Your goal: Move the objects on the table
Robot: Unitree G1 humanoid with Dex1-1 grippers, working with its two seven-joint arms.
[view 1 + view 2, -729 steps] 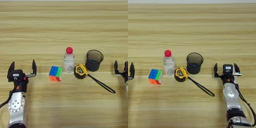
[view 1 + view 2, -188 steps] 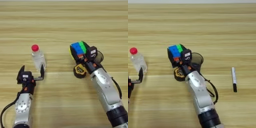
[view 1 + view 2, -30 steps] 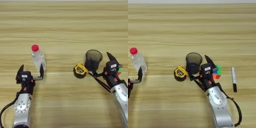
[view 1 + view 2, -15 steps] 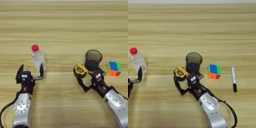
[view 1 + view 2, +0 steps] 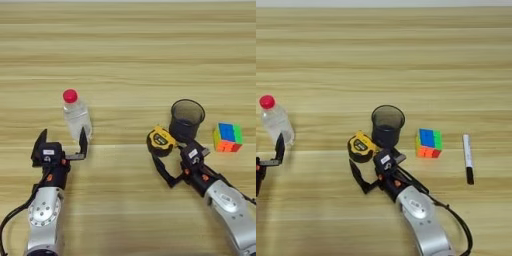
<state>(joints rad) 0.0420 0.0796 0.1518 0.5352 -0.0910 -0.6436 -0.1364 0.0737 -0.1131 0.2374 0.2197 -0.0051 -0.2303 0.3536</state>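
On the light wooden plank table [image 5: 125, 50], the right gripper [image 5: 176, 162] reaches with fingers spread toward the yellow-black tape measure [image 5: 160, 141], beside the dark translucent cup [image 5: 187, 119]. Closing around the tape measure seems next. The left gripper [image 5: 61, 147], fingers spread, rests near the clear red-capped bottle [image 5: 76, 114].
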